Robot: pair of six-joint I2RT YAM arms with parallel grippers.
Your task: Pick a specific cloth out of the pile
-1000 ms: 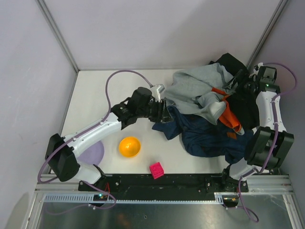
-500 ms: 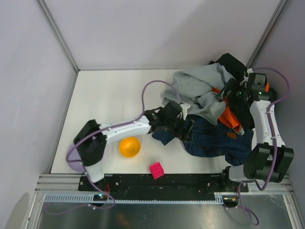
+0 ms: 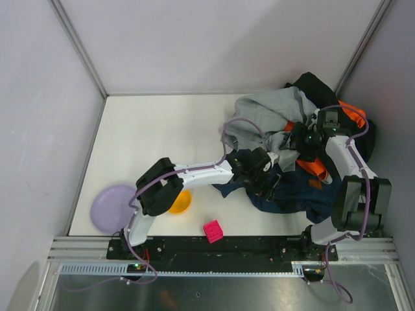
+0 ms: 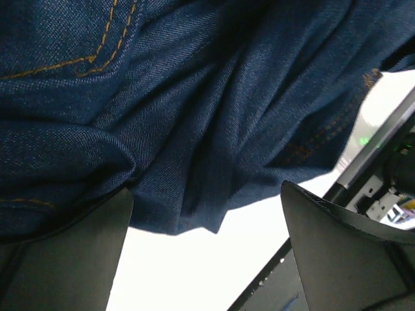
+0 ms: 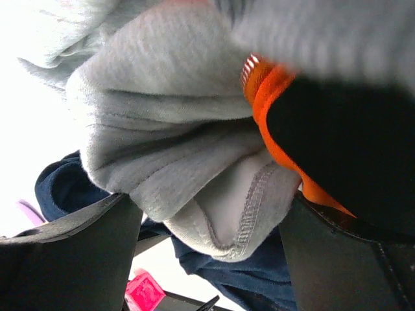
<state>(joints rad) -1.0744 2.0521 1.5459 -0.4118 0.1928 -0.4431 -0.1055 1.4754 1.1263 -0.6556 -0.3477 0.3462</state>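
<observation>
Pile (image 3: 266, 120): upper right of your top view, grey, orange, black.
Cloth (image 3: 292, 194): navy denim, lower right, against the pile's near edge.
Left gripper (image 3: 267, 176): spread wide over the cloth, clamping nothing.
Right gripper (image 3: 297, 138): wide apart, grey fold (image 5: 168, 149) between.
Left wrist only: orange stitching (image 4: 97, 52) you can't see overhead.
Since earlier: left gripper moved right, opened.

I have two slim arms, white shells broken by chunky black joint housings (image 3: 155, 189). On my left arm (image 3: 201, 173) a mauve left cable (image 3: 240, 119) loops free. A matching right cable (image 3: 340, 106) arcs over my right arm (image 3: 351, 159). My left end effector (image 4: 206, 194) has two broad, dark grey matte fingers (image 4: 65, 259) with flat inner faces. My right end effector (image 5: 207, 223) has the same dark, wedge-shaped right fingers (image 5: 343, 265).
</observation>
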